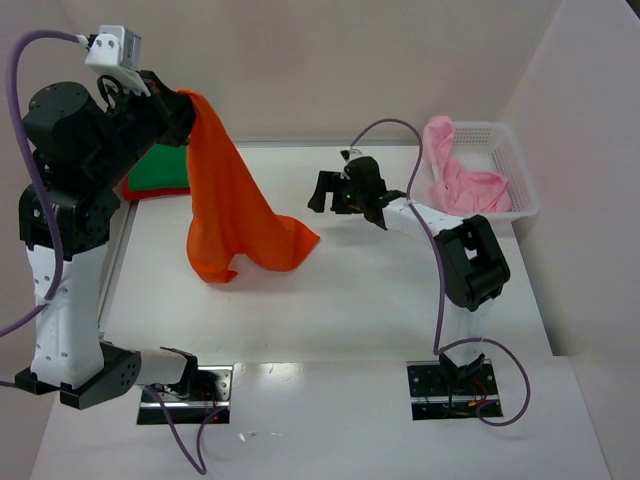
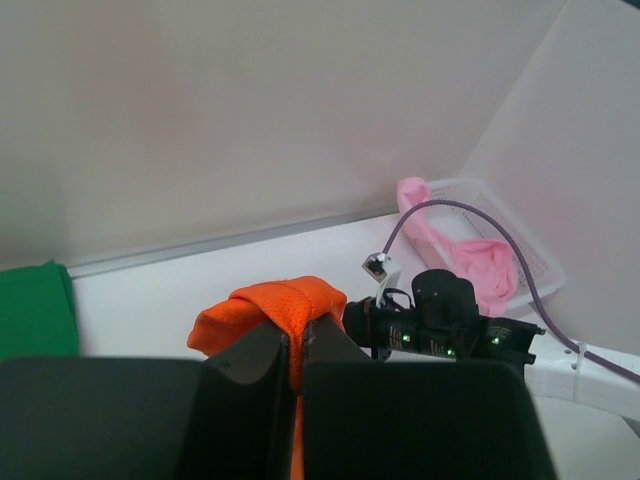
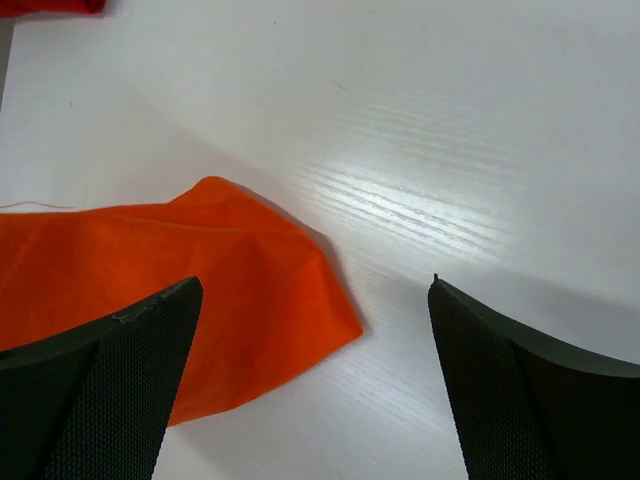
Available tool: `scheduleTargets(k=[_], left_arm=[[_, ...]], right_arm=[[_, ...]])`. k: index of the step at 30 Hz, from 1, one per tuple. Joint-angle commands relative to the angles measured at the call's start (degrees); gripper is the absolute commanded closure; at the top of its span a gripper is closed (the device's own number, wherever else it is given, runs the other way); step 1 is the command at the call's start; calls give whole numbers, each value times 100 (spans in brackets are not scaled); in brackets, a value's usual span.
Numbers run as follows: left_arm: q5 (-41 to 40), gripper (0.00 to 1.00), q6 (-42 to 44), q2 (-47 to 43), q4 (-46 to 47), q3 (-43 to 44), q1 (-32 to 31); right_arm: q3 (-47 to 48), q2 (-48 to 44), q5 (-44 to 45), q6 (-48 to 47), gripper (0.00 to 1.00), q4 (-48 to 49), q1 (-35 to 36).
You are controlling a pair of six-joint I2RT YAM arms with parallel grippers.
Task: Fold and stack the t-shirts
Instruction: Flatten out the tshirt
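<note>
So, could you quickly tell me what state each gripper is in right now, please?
Left gripper: shut on the orange t-shirt, which hangs from it.
Right gripper: open, holding nothing, near the shirt's lower corner.

Orange t-shirt [image 1: 232,210] hanging, hem pooled, green t-shirt [image 1: 160,168] flat atop red t-shirt [image 3: 50,5], pink t-shirt [image 1: 462,182] crumpled far right
</note>
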Motion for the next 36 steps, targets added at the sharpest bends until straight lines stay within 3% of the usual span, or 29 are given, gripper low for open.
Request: scheduleTargets(k=[1,6,13,16,28,33,36], left_arm=[[-385,100,-113,-66,174,-153,11],[-501,100,-166,-128,17,-301,11],[-501,100,-421,-637,78,-1295,11],[-554,100,-535,-786,78,-1523,11],[-546,100,-588,-1077,25,-1752,11],[-545,100,-641,-1183,25,-1805,11],[-545,100,-693,-1235,78,-1805,11]], right_arm=[[284,262,-204,32,1,347,305],[469,595,-204,32,1,128,499],[836,886,66,-187,1,-188,806],[1275,1228,497,-582,9,-785,1052],[1839,1720,859,-741,16,-1541,1053],[1901,1792,912,-864,29,-1666,1053],[1849,1792,965,-917,53,-1727,1053]])
